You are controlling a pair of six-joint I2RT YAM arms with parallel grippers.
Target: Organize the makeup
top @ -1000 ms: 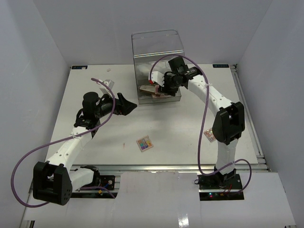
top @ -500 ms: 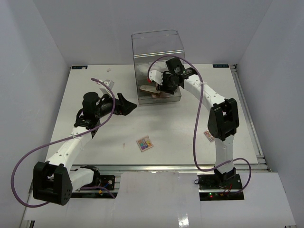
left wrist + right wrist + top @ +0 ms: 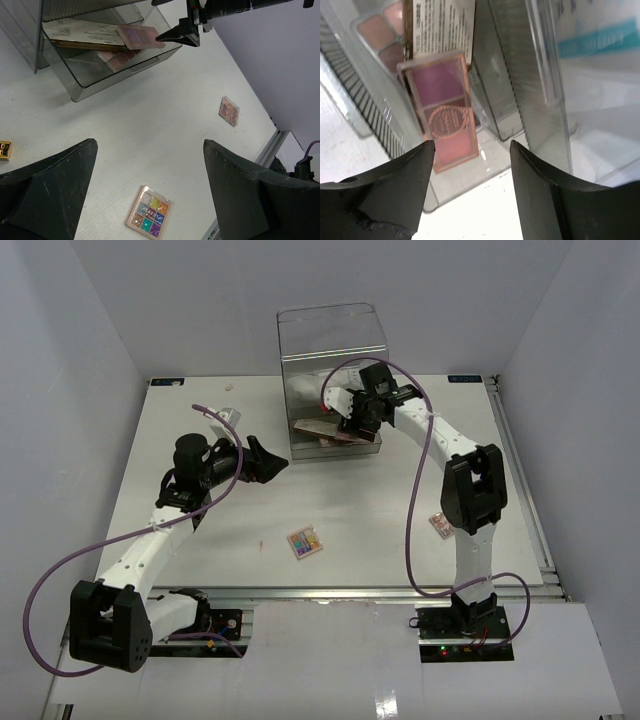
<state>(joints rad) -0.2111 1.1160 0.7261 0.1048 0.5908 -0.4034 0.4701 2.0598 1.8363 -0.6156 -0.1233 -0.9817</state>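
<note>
My right gripper (image 3: 346,421) is open and empty, just above the pulled-out bottom drawer (image 3: 372,447) of the clear drawer box (image 3: 332,345). In the right wrist view its jaws (image 3: 471,146) stand apart over a pink blush palette (image 3: 445,115), which lies on other flat palettes in the drawer. That palette also shows in the left wrist view (image 3: 140,37). A white tube with teal print (image 3: 600,40) sits in a higher drawer. My left gripper (image 3: 268,461) is open and empty left of the drawer. A colourful eyeshadow palette (image 3: 304,542) lies on the table, below the left jaws (image 3: 149,216).
A small pink palette (image 3: 440,523) lies on the table by the right arm's base; it also shows in the left wrist view (image 3: 229,110). A small gold item (image 3: 4,150) lies at the left, and a small white item (image 3: 228,415) lies at the back left.
My right gripper has shifted slightly right over the drawer and the arm's elbow has swung. The pink palette now lies free on the stack. The left arm has not moved.
</note>
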